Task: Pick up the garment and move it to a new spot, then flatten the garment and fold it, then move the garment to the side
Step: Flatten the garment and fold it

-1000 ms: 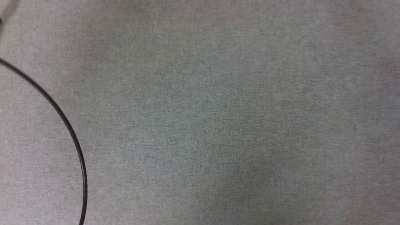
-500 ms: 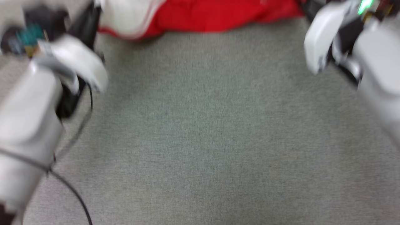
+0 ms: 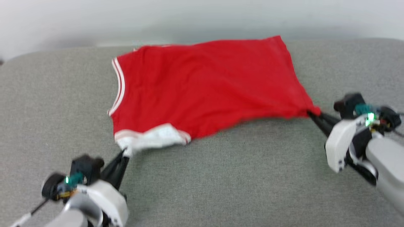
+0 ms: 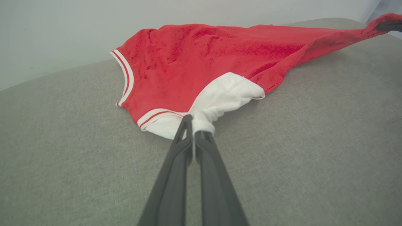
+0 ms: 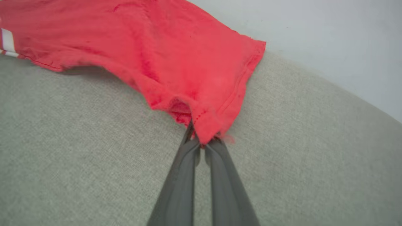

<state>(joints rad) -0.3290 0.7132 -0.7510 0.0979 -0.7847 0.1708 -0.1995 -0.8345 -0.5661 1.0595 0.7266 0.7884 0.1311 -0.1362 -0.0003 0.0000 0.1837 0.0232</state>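
Garment (image 3: 205, 85) — red jersey shirt. Grip: left gripper (image 3: 125, 155) clamped tight on the bunched white sleeve (image 3: 154, 138); right gripper (image 3: 311, 114) pinched closed on a red hem corner (image 5: 207, 128). Position: stretched between the two across the far half of the grey padded top (image 3: 221, 189), reaching its far edge. Handling, as judged: light, limp, not fragile — best taken at corners, hem or sleeves; likely to sag and crease where unsupported. Appearance: plain red side up, red-white striped trim, no print visible.

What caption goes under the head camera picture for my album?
Left gripper and right gripper pinch the red jersey at opposite ends.
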